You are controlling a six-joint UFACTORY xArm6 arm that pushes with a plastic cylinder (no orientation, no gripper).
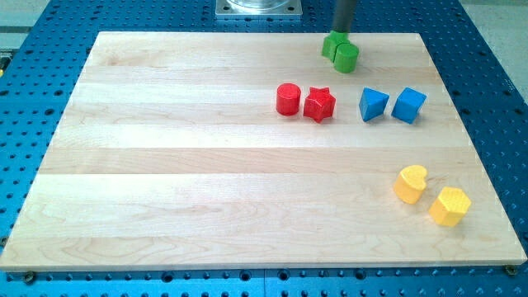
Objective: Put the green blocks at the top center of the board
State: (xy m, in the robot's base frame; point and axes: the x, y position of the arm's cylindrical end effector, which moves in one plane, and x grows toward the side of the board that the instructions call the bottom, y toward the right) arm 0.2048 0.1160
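Observation:
Two green blocks touch near the view's top, right of centre: a green cylinder (347, 58) and a second green block (332, 46) of unclear shape behind it to the left. The dark rod comes down from the view's top edge. My tip (341, 33) stands right at the top side of the green pair, seeming to touch it. The wooden board (165, 165) carries all the blocks.
A red cylinder (287, 99) and a red star (319, 105) sit below the green pair. A blue triangular block (373, 105) and a blue cube (408, 106) lie to their right. A yellow heart (410, 183) and a yellow hexagon (450, 205) are at lower right.

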